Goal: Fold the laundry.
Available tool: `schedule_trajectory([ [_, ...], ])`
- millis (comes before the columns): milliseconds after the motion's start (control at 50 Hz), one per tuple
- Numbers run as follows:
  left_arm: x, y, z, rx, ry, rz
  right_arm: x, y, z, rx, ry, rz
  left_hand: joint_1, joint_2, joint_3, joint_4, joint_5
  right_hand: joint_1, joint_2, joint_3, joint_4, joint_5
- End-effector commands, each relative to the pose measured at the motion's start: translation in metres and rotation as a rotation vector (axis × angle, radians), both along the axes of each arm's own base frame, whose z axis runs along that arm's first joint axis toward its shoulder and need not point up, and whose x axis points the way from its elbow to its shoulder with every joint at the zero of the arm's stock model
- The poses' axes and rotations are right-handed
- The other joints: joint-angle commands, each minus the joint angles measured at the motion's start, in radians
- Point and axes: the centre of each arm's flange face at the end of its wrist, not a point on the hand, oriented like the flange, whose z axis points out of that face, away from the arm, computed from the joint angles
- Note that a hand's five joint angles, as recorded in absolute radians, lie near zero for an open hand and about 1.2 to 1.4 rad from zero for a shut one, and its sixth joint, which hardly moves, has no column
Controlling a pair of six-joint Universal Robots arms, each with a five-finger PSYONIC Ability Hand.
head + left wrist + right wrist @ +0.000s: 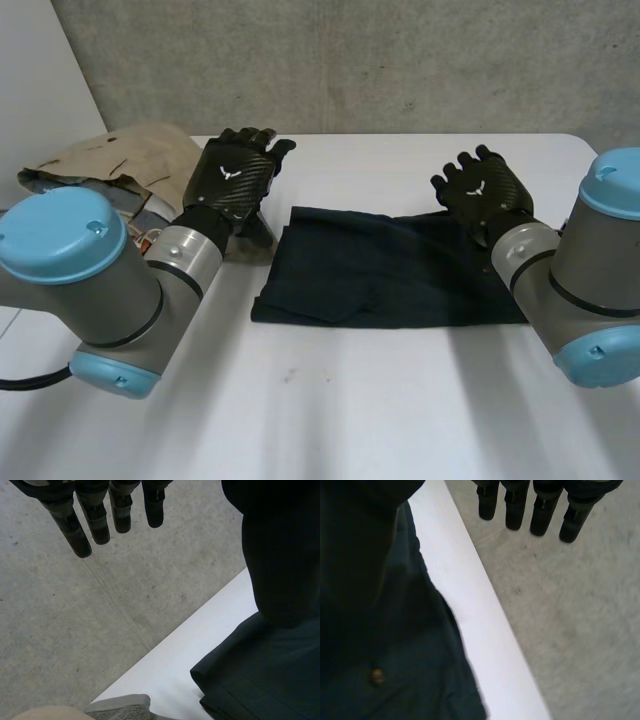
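Note:
A dark navy garment (385, 268) lies folded into a flat rectangle in the middle of the white table (380, 410). My left hand (236, 178) hovers just beyond the garment's left edge, open, fingers straight and holding nothing. My right hand (483, 193) hangs over the garment's far right corner, also open and empty. In the left wrist view the straight fingers (70, 522) point past the table's far edge, with the dark garment (265, 675) beside the palm. In the right wrist view the fingers (542, 512) reach beyond the table edge, and the garment (395, 670) shows a small button.
A pile of beige and grey laundry (120, 165) sits at the table's back left corner, close behind my left hand; its edge (120, 707) appears in the left wrist view. A concrete wall (350, 60) rises behind the table's far edge.

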Motion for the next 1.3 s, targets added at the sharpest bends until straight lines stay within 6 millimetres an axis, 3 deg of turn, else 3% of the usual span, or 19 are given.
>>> schedule_trajectory([
  [20, 0.002, 0.006, -0.001, 0.008, -0.002, -0.005, -0.052, -0.017, -0.011, 0.171, -0.19, -0.163, -0.019, -0.033, -0.038, -0.029, -0.049, -0.049, -0.04, -0.047, -0.053, -0.049],
  [40, 0.002, 0.007, -0.002, 0.013, -0.003, -0.006, -0.078, -0.025, -0.02, 0.217, -0.191, -0.207, -0.019, -0.033, -0.038, -0.029, -0.049, -0.049, -0.04, -0.047, -0.053, -0.049],
  [120, 0.003, 0.01, -0.007, 0.041, 0.009, -0.011, -0.122, -0.037, -0.034, 0.3, -0.232, -0.254, -0.019, -0.033, -0.038, -0.029, -0.049, -0.036, -0.027, -0.033, -0.039, -0.036],
  [200, 0.001, 0.012, -0.008, 0.068, 0.039, -0.021, -0.137, -0.039, -0.044, 0.342, -0.259, -0.259, -0.019, -0.033, -0.038, -0.029, -0.049, 0.054, 0.063, 0.057, 0.051, 0.055],
  [340, 0.0, 0.015, -0.008, 0.092, 0.069, -0.03, -0.139, -0.038, -0.063, 0.395, -0.26, -0.263, -0.019, -0.033, -0.038, -0.029, -0.049, 0.131, 0.14, 0.134, 0.128, 0.131],
  [680, 0.0, 0.018, -0.012, 0.103, 0.062, -0.034, -0.135, -0.04, -0.072, 0.385, -0.276, -0.246, -0.019, -0.033, -0.038, -0.029, -0.049, 0.342, 0.351, 0.345, 0.339, 0.343],
  [720, 0.0, 0.018, -0.013, 0.106, 0.061, -0.034, -0.135, -0.042, -0.075, 0.386, -0.275, -0.248, -0.019, -0.033, -0.038, -0.029, -0.049, 0.462, 0.471, 0.465, 0.459, 0.463],
  [780, 0.0, 0.018, -0.013, 0.106, 0.061, -0.034, -0.136, -0.043, -0.082, 0.398, -0.271, -0.255, -0.019, -0.033, -0.038, -0.029, -0.049, 1.115, 1.124, 1.118, 1.112, 1.116],
  [860, 0.001, 0.018, -0.012, 0.105, 0.062, -0.031, -0.143, -0.046, -0.083, 0.387, -0.253, -0.305, -0.019, -0.033, -0.038, -0.029, -0.049, 1.172, 1.181, 1.175, 1.169, 1.173],
  [920, 0.001, 0.018, -0.01, 0.1, 0.064, -0.028, -0.149, -0.049, -0.074, 0.341, -0.231, -0.362, -0.019, -0.033, -0.038, -0.029, -0.049, 1.172, 1.181, 1.175, 1.169, 1.173],
  [1000, 0.003, 0.019, -0.004, 0.087, 0.072, -0.028, -0.152, -0.051, -0.04, 0.239, -0.215, -0.357, -0.019, -0.033, -0.038, -0.029, -0.049, 1.172, 1.181, 1.175, 1.169, 1.173],
  [1080, 0.005, 0.02, -0.003, 0.087, 0.072, -0.026, -0.148, -0.053, -0.028, 0.18, -0.149, -0.314, -0.019, -0.033, -0.038, -0.029, -0.049, 1.172, 1.181, 1.175, 1.169, 1.173],
  [1140, 0.005, 0.019, -0.003, 0.086, 0.073, -0.022, -0.134, -0.051, -0.02, 0.15, -0.121, -0.267, -0.019, -0.033, -0.038, -0.029, -0.049, 1.172, 1.181, 1.175, 1.169, 1.173],
  [1160, 0.006, 0.019, -0.002, 0.084, 0.074, -0.022, -0.125, -0.049, -0.018, 0.14, -0.119, -0.237, -0.019, -0.033, -0.038, -0.029, -0.049, 1.172, 1.181, 1.175, 1.169, 1.173],
  [1180, 0.006, 0.019, -0.002, 0.085, 0.075, -0.02, -0.099, -0.043, -0.012, 0.114, -0.116, -0.158, -0.019, -0.033, -0.038, -0.029, -0.049, 1.172, 1.181, 1.175, 1.169, 1.173],
  [1240, 0.006, 0.019, -0.002, 0.084, 0.076, -0.019, -0.053, -0.027, 0.0, 0.072, -0.117, -0.012, -0.019, -0.033, -0.038, -0.029, -0.049, 1.172, 1.181, 1.175, 1.169, 1.173],
  [1300, 0.008, 0.021, 0.001, 0.078, 0.079, -0.016, -0.03, -0.016, 0.002, 0.072, -0.118, 0.044, -0.019, -0.033, -0.038, -0.029, -0.049, 1.172, 1.181, 1.175, 1.169, 1.173],
])
